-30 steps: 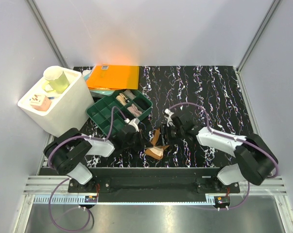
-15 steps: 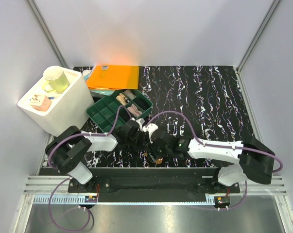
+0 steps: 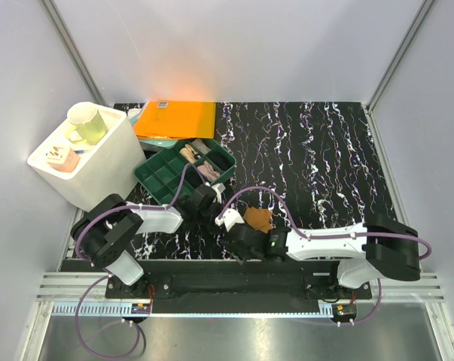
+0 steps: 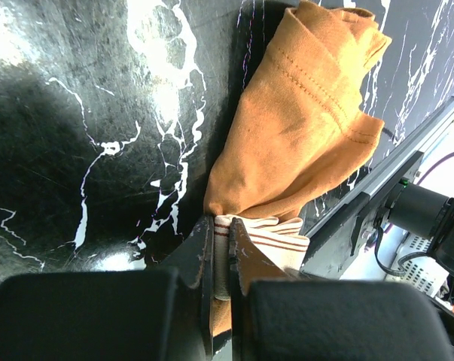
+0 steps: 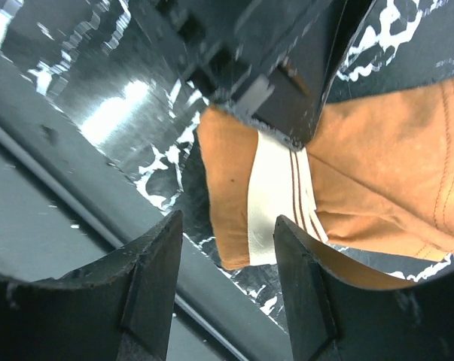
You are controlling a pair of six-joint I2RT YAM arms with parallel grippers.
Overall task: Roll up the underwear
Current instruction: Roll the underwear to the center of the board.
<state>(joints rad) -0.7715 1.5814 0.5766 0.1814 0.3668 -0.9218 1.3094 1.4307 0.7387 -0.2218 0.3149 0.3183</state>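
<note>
the brown underwear (image 3: pixel 258 219) lies on the desk (image 3: pixel 324 150) near its front edge, between my two arms, bunched and folded over on itself rather than spread flat. my left fingers (image 4: pixel 220 256) are closed tight on the pale striped waistband (image 4: pixel 266 230), pinching one corner of it so the fabric fans away from the grip in loose creases. my right fingers (image 5: pixel 227 226) stand well apart and hold nothing; from the right wrist they frame that same waistband corner, hovering close to it without touching, as far as i can tell.

as i judge it, the rolling proper has hardly begun. there is no tight cylinder here, only a slack fold in the cloth, so this pair does not count as finished. what is left is most of the job: get a second hold on the waistband, pull the piece out flat on the desk, then turn it over itself from one end until it is a snug roll. this brown pair is not the only piece in these views; other pieces, rolled or folded, lie in the compartments of the green box.
</note>
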